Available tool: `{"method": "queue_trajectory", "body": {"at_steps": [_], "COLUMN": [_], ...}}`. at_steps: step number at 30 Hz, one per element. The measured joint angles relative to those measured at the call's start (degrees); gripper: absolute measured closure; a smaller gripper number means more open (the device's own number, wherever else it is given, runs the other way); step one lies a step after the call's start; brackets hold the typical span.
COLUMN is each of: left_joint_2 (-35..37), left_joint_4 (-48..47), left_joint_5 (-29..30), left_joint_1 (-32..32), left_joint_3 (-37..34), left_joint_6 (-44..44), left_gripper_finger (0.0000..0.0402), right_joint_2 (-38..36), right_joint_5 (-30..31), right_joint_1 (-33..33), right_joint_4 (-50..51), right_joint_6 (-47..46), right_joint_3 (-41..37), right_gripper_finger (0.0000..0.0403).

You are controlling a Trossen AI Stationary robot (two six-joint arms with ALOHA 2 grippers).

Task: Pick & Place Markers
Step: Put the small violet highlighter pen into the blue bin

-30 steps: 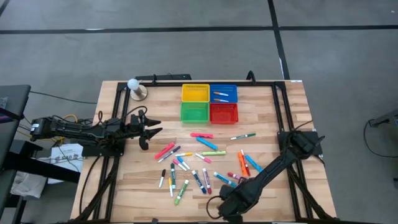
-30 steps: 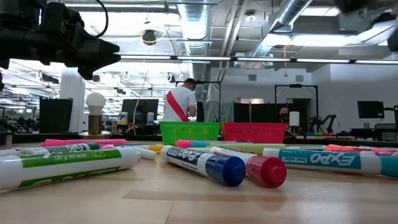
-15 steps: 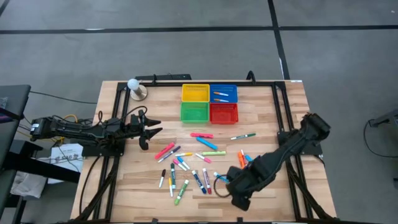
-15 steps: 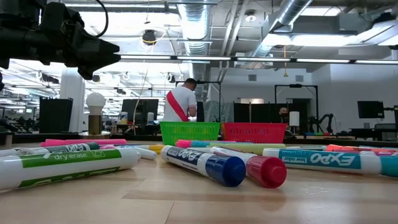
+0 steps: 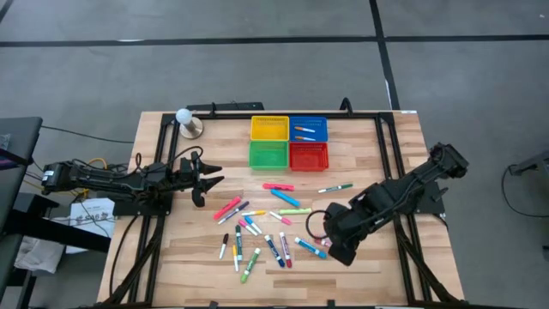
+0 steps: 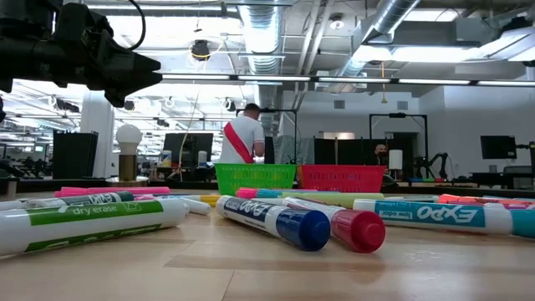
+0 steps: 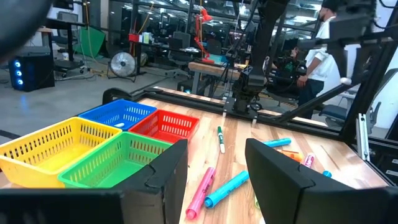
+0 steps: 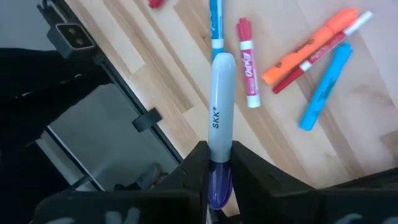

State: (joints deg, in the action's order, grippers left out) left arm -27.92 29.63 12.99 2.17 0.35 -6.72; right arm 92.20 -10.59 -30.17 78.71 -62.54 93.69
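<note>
Markers (image 5: 273,225) litter the wooden table (image 5: 395,154), person (image 6: 245,138) beyond

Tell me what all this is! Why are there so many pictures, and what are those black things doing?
Those black things are two robot arms at a wooden table. One camera looks down from above, one sits low on the tabletop, and one rides on each arm's wrist.

Scattered on the table are lots of thin coloured markers. At the far edge sit four small square mesh baskets: yellow, blue, green and red. A little white ball on a stand sits near the corner.

The right gripper is pinching a white marker with a purple end, lifted above the table. The left gripper waits open at the table's left side, holding nothing. Far behind, a person stands in the room.
</note>
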Motion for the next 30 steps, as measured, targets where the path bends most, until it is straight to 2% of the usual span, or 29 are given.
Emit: {"method": "queue_trajectory", "body": {"at_steps": [11,15,20,30], "left_joint_2": [0.0,0.0,0.0,0.0], "left_joint_4": [0.0,0.0,0.0,0.0], "left_joint_5": [0.0,0.0,0.0,0.0], "left_joint_1": [0.0,0.0,0.0,0.0], "left_joint_3": [0.0,0.0,0.0,0.0], "left_joint_6": [0.0,0.0,0.0,0.0], "left_gripper_finger": [0.0241,0.0241,0.0241,0.0241], "right_joint_2": [-0.2,-0.1,-0.1,-0.1], "right_joint_5": [0.4,3.2,5.2,5.5], "right_joint_1": [1.5,3.3,8.9,24.8], "right_joint_4": [0.6,0.6,0.6,0.6], "right_joint_6": [0.1,2.0,6.3,21.5], "right_joint_3": [0.0,0.0,0.0,0.0], "right_gripper_finger": [0.0357,0.0357,0.0356,0.0356]}}
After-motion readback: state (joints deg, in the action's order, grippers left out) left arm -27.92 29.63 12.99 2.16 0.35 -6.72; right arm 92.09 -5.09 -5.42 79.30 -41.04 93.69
